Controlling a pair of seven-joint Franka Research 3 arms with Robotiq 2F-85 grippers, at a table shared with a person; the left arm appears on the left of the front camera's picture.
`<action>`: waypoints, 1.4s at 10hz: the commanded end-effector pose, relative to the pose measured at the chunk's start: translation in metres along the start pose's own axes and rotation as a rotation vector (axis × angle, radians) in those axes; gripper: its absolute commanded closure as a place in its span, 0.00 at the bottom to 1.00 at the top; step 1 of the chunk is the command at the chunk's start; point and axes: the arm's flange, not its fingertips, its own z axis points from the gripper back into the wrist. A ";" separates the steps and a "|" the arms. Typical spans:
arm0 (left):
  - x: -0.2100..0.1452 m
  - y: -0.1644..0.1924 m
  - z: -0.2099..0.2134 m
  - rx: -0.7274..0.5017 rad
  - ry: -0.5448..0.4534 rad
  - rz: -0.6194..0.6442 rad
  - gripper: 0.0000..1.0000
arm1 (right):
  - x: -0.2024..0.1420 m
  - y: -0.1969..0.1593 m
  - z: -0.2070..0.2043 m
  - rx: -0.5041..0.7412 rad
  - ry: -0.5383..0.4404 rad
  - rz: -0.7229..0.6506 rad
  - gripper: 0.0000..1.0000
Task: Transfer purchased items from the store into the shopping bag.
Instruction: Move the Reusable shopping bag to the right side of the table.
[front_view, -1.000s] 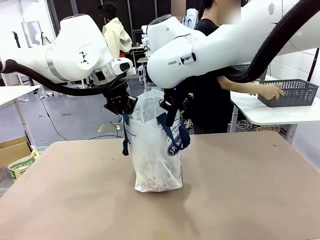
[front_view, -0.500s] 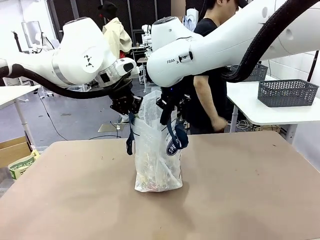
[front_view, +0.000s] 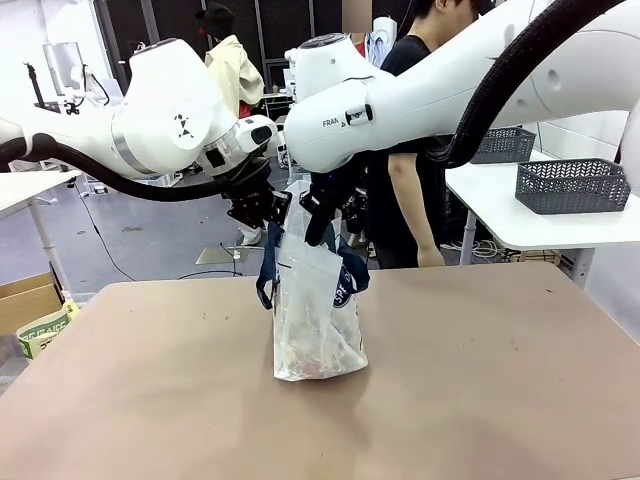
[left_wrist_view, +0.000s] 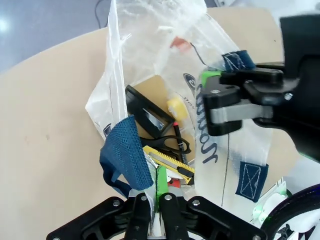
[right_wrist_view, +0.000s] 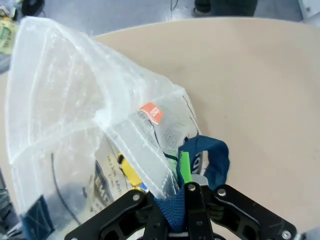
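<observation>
The left tool (front_view: 262, 207) and the right tool (front_view: 322, 218) are drawing closer together than a moment ago. Each is staying clamped on a navy strap handle (left_wrist_view: 125, 155) of the shopping bag (front_view: 315, 320), so the mouth between them is narrowing. The bag is hanging slimmer below both tools, its base seemingly resting on the bench (front_view: 480, 380). The person (front_view: 405, 150) is now standing clear of the store (front_view: 575, 185), which is sitting well beyond the right tool on a side table. I am judging that loading is ending and the bag is being closed. The purchased items (left_wrist_view: 167, 162) are lying in the bag beneath the left tool, but the plastic is blurring them in the front view. The store's wall is hiding whatever may remain inside.
</observation>
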 end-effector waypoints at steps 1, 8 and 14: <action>0.005 0.001 0.004 -0.040 -0.036 -0.020 1.00 | 0.009 0.009 -0.006 0.046 0.004 -0.034 1.00; 0.006 0.000 0.002 -0.058 -0.058 0.004 1.00 | 0.012 0.012 -0.007 0.080 0.004 -0.080 1.00; 0.002 0.000 -0.002 -0.015 -0.019 -0.001 1.00 | 0.010 0.010 -0.004 0.053 0.009 -0.042 1.00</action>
